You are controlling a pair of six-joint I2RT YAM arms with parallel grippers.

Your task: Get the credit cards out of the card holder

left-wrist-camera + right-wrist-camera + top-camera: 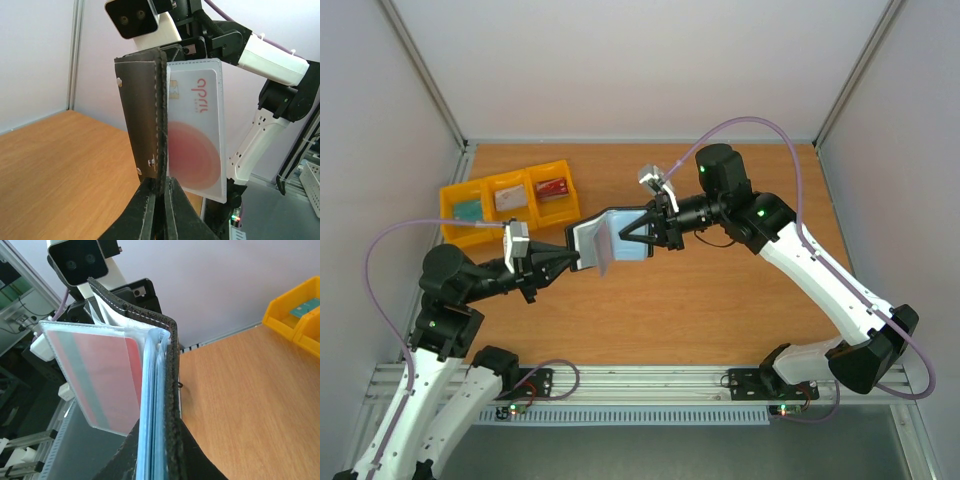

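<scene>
left gripper (161, 186): clamped on holder (140, 110) cover.
right gripper (160, 452): clamped on pocket side.
step: hold card holder open with both grippers.

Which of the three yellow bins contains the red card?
The rightmost bin, nearest the card holder; the other two hold a whitish card and a teal card.

red lettering on white card (197, 130)
</scene>
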